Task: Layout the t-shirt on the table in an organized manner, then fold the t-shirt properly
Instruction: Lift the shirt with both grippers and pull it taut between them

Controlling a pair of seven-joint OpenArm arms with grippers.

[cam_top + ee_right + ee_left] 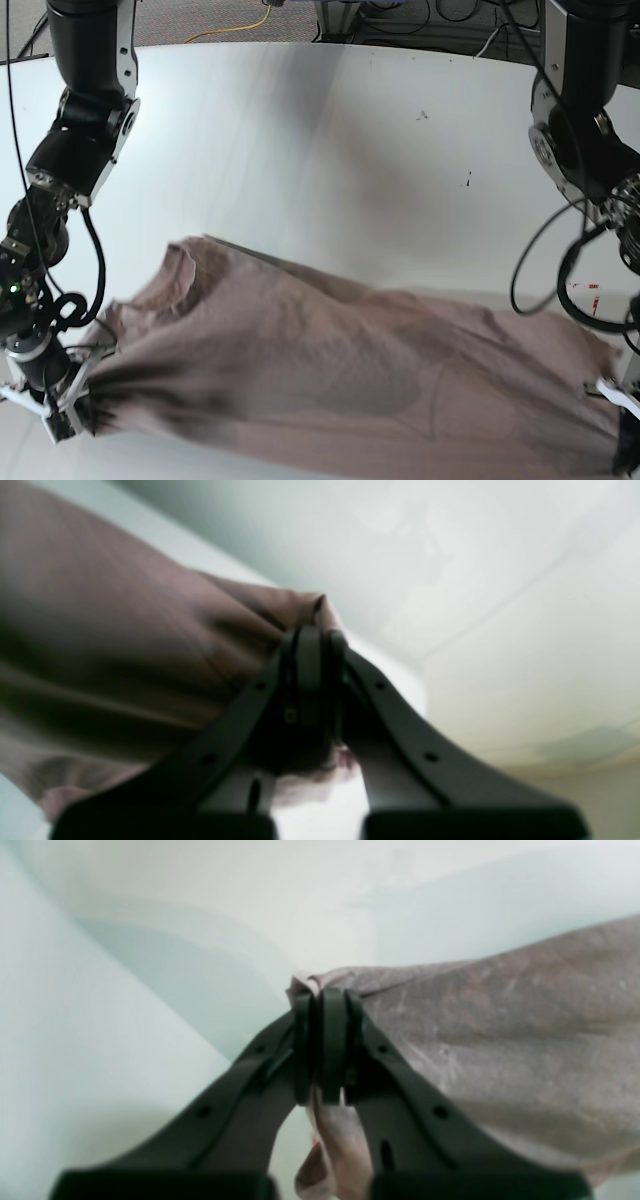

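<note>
Across your glossy white table (330,130) stretches the dusty mauve-brown cotton t-shirt (340,380); your left gripper (327,1050) and right gripper (312,680) each pinch its fabric tight.

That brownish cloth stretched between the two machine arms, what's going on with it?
Two robot arms are handling a plain dusty mauve-brown cotton t-shirt over a glossy white table. The left claw is shut on one bunched edge of the fabric, and the right claw is shut on the opposite end. The shirt is pulled out wide between them near the table's front edge, wrinkled and blurred. It is not yet laid flat or folded.
</note>
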